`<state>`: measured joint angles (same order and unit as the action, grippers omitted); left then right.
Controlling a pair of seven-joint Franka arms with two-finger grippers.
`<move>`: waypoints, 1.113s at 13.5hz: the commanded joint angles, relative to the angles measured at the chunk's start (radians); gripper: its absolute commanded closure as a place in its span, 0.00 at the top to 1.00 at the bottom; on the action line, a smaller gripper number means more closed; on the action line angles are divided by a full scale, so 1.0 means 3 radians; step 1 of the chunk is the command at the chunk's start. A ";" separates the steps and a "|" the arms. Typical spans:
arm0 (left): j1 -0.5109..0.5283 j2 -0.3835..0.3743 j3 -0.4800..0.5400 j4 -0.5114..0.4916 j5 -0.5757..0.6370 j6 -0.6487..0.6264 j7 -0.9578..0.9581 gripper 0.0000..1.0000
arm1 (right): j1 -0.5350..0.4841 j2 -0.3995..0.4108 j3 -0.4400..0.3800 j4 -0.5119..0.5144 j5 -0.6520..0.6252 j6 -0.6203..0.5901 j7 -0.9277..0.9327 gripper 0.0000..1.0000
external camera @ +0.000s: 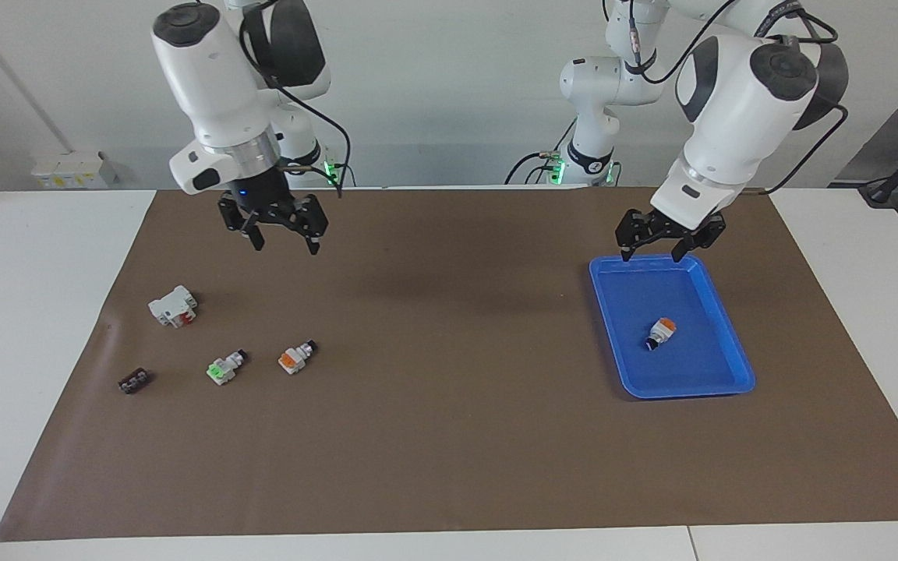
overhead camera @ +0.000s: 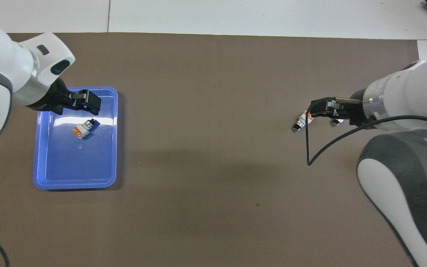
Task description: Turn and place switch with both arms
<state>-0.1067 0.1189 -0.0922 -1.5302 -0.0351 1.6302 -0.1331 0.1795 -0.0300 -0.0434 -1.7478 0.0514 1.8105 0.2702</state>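
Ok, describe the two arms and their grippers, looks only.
Both arms are glossy white with dark grey joint caps, a silver wrist ring and black cables. The right gripper and left gripper are black and two-fingered. Green lights glow at the bases.

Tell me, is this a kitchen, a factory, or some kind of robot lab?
Most likely a robot lab or test bench. Two white arms, the right gripper and the left gripper, hang over a table with a brown mat, a blue tray holding a switch, and small electrical parts laid out.
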 commanded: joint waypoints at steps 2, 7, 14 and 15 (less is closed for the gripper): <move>0.0258 -0.0375 0.0021 -0.0140 -0.0072 -0.0081 0.0050 1.00 | -0.0434 -0.0130 0.0042 0.0242 -0.0054 -0.0512 -0.0486 1.00; 0.0406 -0.0422 0.0021 -0.0186 -0.0047 -0.0055 0.0040 1.00 | -0.0583 -0.0018 0.0048 0.0713 -0.0304 -0.0988 -0.0741 1.00; 0.0417 -0.0442 0.0026 -0.0227 -0.0026 -0.0121 0.0019 1.00 | -0.0563 -0.0048 0.0042 0.0600 -0.0299 -0.0983 -0.0742 1.00; 0.0417 -0.0463 0.0036 -0.0268 -0.0016 -0.0152 0.0019 1.00 | -0.0558 -0.0048 0.0042 0.0600 -0.0319 -0.0998 -0.0742 1.00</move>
<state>0.0093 0.0091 -0.0834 -1.5732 -0.0432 1.6031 -0.1281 0.0214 -0.0431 -0.0404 -1.5707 -0.0211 1.5290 0.0693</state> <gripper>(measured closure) 0.000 0.000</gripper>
